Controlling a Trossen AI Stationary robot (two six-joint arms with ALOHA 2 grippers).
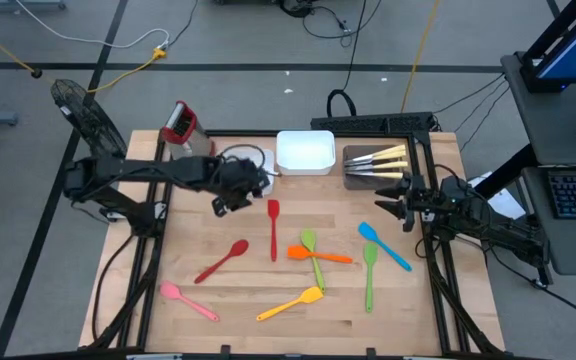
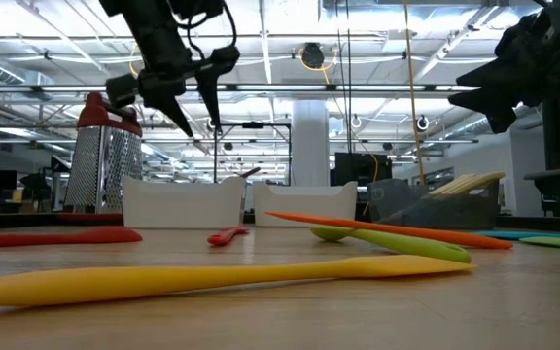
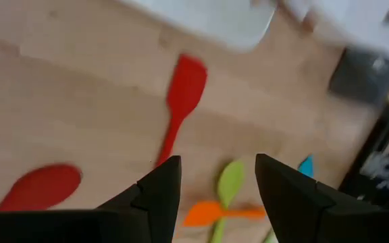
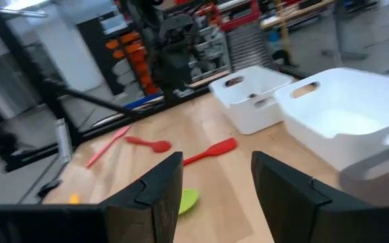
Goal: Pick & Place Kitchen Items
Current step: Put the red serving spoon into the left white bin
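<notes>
Several coloured utensils lie flat on the wooden table: a red spatula (image 1: 273, 228), a red spoon (image 1: 221, 262), a pink spoon (image 1: 188, 301), a yellow spatula (image 1: 290, 304), an orange spatula (image 1: 320, 255) crossing a green one (image 1: 313, 258), a green spoon (image 1: 370, 272) and a blue spatula (image 1: 383, 245). My left gripper (image 1: 228, 205) (image 3: 218, 182) hangs open above the table, left of the red spatula (image 3: 181, 101), tilted downward with nothing between its fingers. My right gripper (image 1: 396, 205) (image 4: 215, 182) stands open and level at the table's right side, holding nothing.
Two white trays (image 1: 304, 152) (image 1: 246, 158) stand at the far edge. Right of them is a dark tray of pale-handled knives (image 1: 376, 165), and at the far left a red-topped metal grater (image 1: 180, 125). Bare wood shows at the near left.
</notes>
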